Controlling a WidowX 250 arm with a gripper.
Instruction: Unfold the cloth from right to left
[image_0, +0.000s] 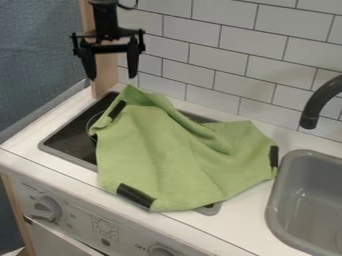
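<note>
While my gripper (111, 76) is hanging above the back left of the counter (240, 227), its two fingers are standing wide apart and I am gripping nothing. Below it, the green cloth (160, 145) is lying across the dark stovetop (67, 137), its right side reaching over the white counter to just beside the sink (279, 200). Most of it is already spreading out, so I am judging the unfolding well along, though a raised crease is running from the back corner toward the right and the left edge is curling slightly.

I am expecting light, limp, fairly thin fabric: nothing fragile, but it is bending wherever it is unsupported, so a push would probably be bunching it. The dark patches (135, 195) along its edges may be handling a little stiffer; I am unable to tell what they are made of. For any further straightening, I am favouring a shallow pinch at the peaked back corner, taking a single layer and drawing it low and slowly leftward, since a deep bite could be catching the stovetop's rim.
</note>
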